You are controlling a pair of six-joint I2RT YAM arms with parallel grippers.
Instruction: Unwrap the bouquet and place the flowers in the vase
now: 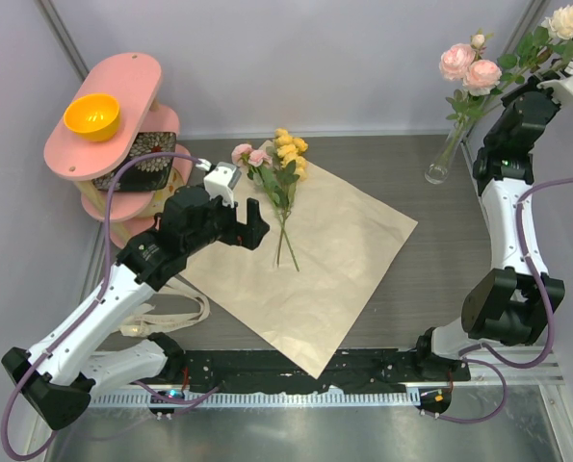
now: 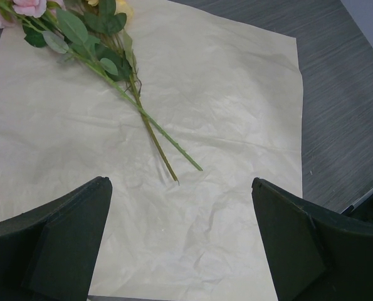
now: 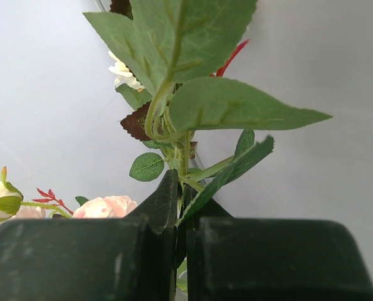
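The bouquet is undone: its kraft paper (image 1: 325, 260) lies flat on the table. On its far corner lie some flowers (image 1: 281, 178), pink and yellow blooms with stems pointing toward me, also seen in the left wrist view (image 2: 120, 78). My left gripper (image 1: 248, 229) (image 2: 180, 183) hovers open over the paper just short of the stem ends, holding nothing. The clear vase (image 1: 443, 156) stands at the far right, with pink blooms (image 1: 469, 69) and a cream one above it. High above the vase, my right gripper (image 1: 544, 67) (image 3: 181, 183) is shut on a leafy flower stem (image 3: 185, 150).
A pink tiered stand (image 1: 103, 115) at the far left carries an orange bowl (image 1: 91, 115) and a floral black box (image 1: 142, 159). Cream ribbon (image 1: 170, 316) lies on the table under my left arm. Grey walls close in on both sides.
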